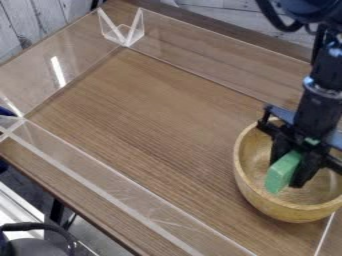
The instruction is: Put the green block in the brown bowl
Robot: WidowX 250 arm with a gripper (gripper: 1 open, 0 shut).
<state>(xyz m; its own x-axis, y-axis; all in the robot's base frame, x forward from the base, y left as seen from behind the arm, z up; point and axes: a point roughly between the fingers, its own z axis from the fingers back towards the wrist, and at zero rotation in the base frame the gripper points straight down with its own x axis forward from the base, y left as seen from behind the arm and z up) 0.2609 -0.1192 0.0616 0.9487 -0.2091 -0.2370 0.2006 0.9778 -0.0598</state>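
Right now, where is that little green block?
In the camera view the green block is at the lower right, held between the fingers of the gripper, inside the brown bowl near the table's right edge.

green block inside brown bowl

The claw points steeply down, jaws partly closed.
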